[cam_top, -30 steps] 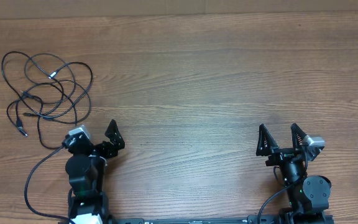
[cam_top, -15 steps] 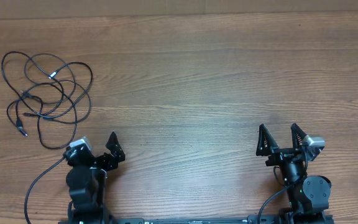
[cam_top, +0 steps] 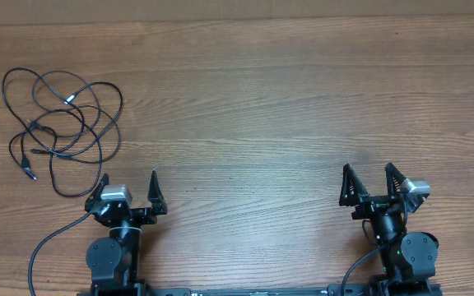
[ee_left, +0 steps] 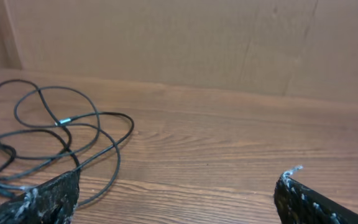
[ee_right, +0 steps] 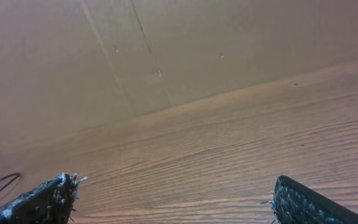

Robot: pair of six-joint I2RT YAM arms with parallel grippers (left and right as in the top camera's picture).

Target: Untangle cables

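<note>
Left hand [cam_top: 129, 185]: wide open, holding nothing.
Right hand [cam_top: 369, 177]: wide open, holding nothing.
Cables: thin black cords [cam_top: 71, 99] [ee_left: 64, 122] in loose loops on the brown wooden bench [cam_top: 262, 99], just beside the left hand.

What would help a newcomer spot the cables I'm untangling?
On the wooden table, look far left, beyond the left gripper. The cables are thin black cords in overlapping loops with small plugs, unlike the thicker wire attached to that arm.
</note>
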